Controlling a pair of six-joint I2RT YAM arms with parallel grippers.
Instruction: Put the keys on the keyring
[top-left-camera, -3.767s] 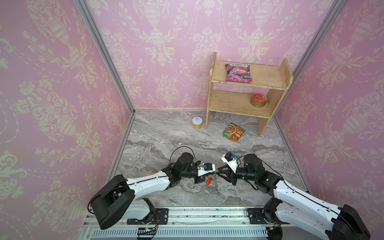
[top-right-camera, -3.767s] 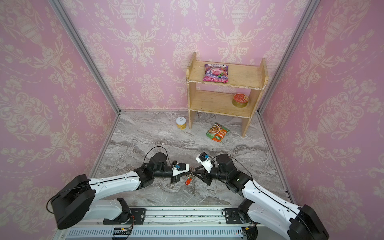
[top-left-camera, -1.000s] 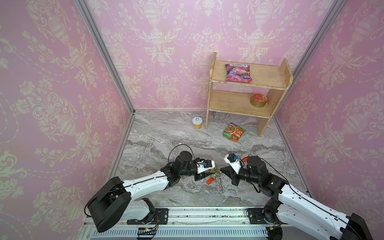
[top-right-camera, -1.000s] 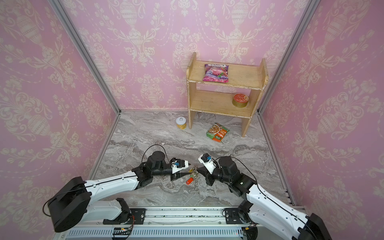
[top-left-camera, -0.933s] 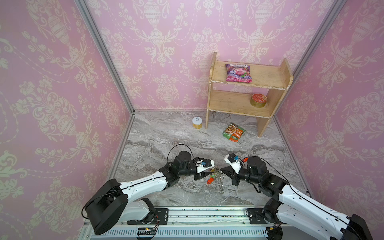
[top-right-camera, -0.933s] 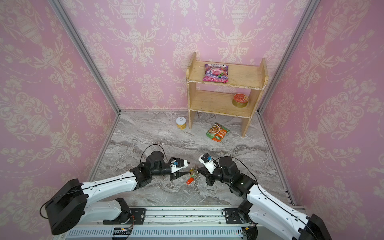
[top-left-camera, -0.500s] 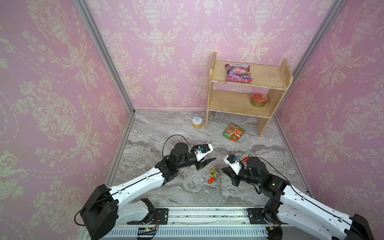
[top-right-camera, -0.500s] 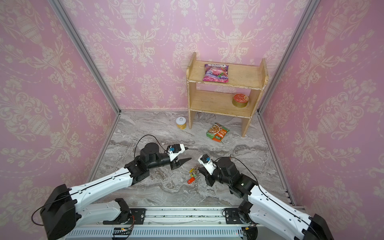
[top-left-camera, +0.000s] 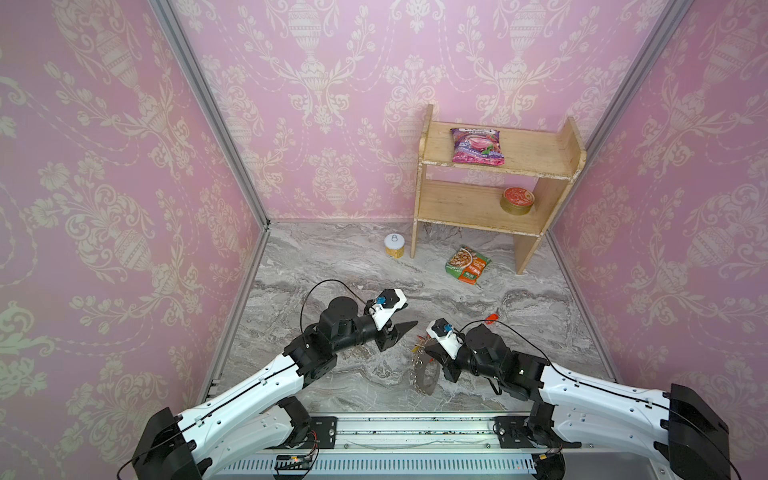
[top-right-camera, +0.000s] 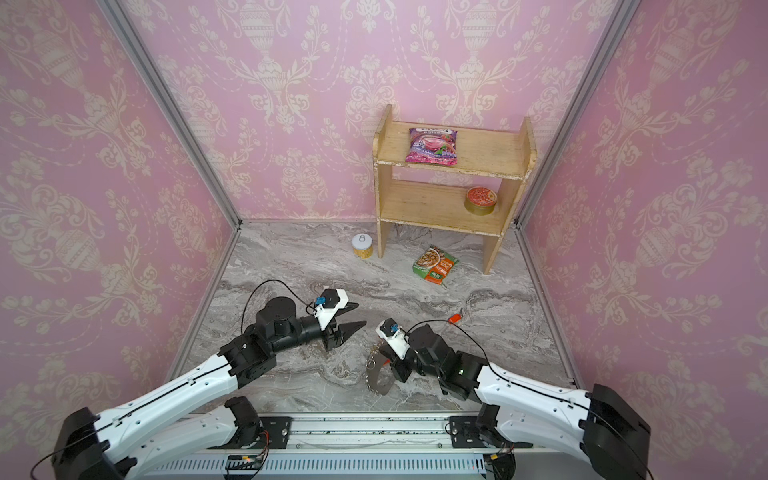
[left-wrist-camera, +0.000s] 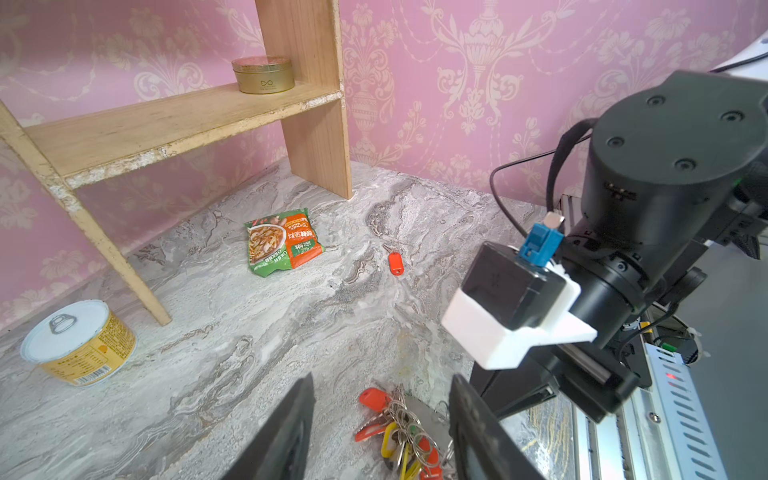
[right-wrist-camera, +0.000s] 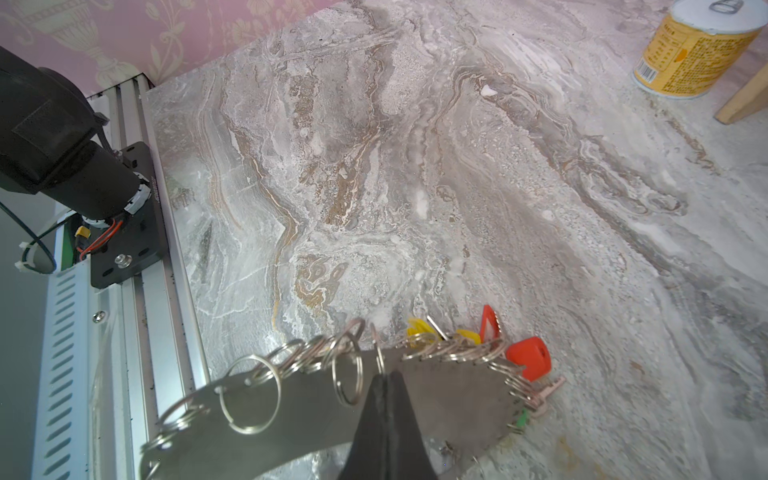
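Several keys with red, orange, yellow and green tags, bunched on the keyring, held above the marble floor near the front rail. Pinched at one ring on the band's edge by the right gripper, jaws fully together. One more red-tagged key loose at two o'clock from the bunch, well apart. At ten o'clock, left gripper above the floor, jaws half apart, holding nothing. Farther at one o'clock, seasoning packet; at twelve, yellow can beside the wooden shelf.
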